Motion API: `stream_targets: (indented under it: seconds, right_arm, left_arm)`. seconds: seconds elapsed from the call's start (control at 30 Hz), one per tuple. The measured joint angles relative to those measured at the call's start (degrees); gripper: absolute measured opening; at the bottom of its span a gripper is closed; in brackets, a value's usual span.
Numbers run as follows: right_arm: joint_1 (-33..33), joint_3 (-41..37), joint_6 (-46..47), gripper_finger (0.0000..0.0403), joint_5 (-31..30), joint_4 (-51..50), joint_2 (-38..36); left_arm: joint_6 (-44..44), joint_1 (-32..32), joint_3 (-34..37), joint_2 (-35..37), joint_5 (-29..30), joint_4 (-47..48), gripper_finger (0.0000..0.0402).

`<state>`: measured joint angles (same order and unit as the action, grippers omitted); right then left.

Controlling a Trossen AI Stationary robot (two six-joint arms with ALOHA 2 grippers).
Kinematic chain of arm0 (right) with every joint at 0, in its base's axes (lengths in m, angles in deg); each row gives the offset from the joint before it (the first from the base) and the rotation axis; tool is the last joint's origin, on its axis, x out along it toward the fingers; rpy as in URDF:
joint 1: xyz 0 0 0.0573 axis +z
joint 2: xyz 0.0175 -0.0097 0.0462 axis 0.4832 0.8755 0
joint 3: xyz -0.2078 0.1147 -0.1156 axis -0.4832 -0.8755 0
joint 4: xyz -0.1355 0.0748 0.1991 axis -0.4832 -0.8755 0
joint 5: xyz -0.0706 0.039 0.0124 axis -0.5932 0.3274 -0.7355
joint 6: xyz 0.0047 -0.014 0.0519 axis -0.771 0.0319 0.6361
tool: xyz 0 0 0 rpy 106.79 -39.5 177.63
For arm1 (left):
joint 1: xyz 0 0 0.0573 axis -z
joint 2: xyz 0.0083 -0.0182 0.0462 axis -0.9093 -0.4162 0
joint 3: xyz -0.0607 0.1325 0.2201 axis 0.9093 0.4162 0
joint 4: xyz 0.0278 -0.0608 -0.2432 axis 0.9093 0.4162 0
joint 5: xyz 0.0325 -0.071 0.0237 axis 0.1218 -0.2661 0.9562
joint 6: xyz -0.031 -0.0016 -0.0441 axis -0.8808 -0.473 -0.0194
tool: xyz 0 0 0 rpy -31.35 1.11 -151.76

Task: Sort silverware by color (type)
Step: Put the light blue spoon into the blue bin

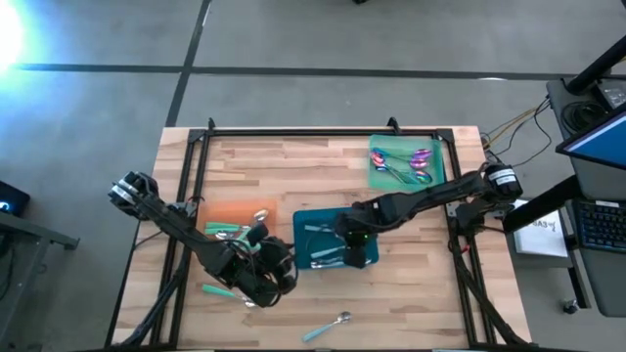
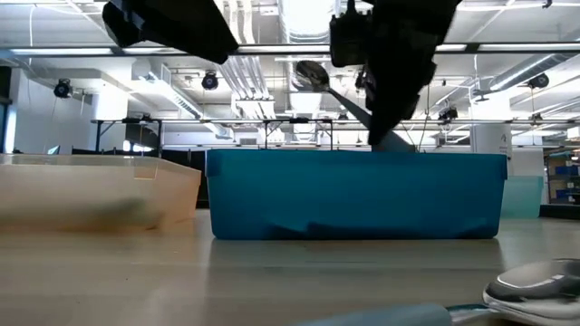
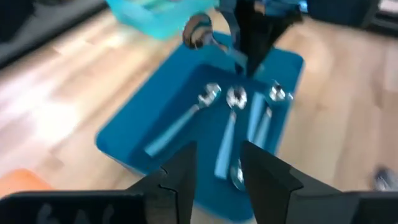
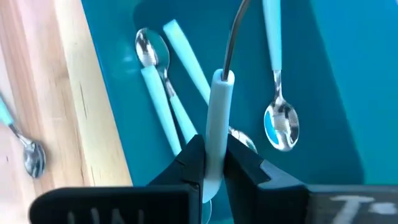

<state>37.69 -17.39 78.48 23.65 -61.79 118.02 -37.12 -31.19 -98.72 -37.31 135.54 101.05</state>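
Table: light wood-plank table (image 1: 293, 156) with a black frame, on a grey floor; the low view looks into a workshop room with ceiling pipes.
Landmark: blue tray (image 1: 311, 217) near the table's middle.
Right end effector (image 4: 211, 163): over the blue tray, fingers clamped on the pale handle of a spoon (image 4: 219, 118); the handle stands between the fingers and its thin metal neck runs on past them.
Held spoon, other views: in the low view its bowl (image 2: 312, 74) hangs above the tray's rim, tilted.
Left end effector (image 3: 217, 171): beside the blue tray on the orange tray's side, fingers parted a little, nothing between them.
Silverware in the blue tray: several pale-handled spoons (image 3: 231, 127) lying flat on its floor.
Orange tray (image 1: 235, 212): just beside the blue tray, with a few pieces in it, partly hidden by the left arm.
Green tray (image 1: 380, 174): beyond the blue tray, holding iridescent purple-blue pieces (image 1: 411, 161).
Loose silverware: one spoon (image 1: 328, 327) on the bare table in front of the blue tray; another teal-handled piece (image 1: 217, 289) in front of the orange tray.
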Motion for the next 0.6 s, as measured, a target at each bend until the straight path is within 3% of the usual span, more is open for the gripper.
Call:
stream_targets:
  seconds: [0.17,0.37,0.6]
  right_arm:
    - [1.3,-0.31,0.46,0.0028,-0.02,-0.46,0.0]
    - [1.49,-0.51,0.55,0.0031,0.0,-0.57,0.0]
    - [1.46,-0.53,0.55,0.0087,0.0,-0.59,0.0]
  left_arm:
    - [-0.23,0.23,-1.59,0.09,-9.53,4.49,0.0107]
    - [-3.65,1.53,-3.37,0.11,-27.7,13.28,0.0107]
    - [-11.97,5.97,-3.11,0.11,-38.16,23.67,0.0107]
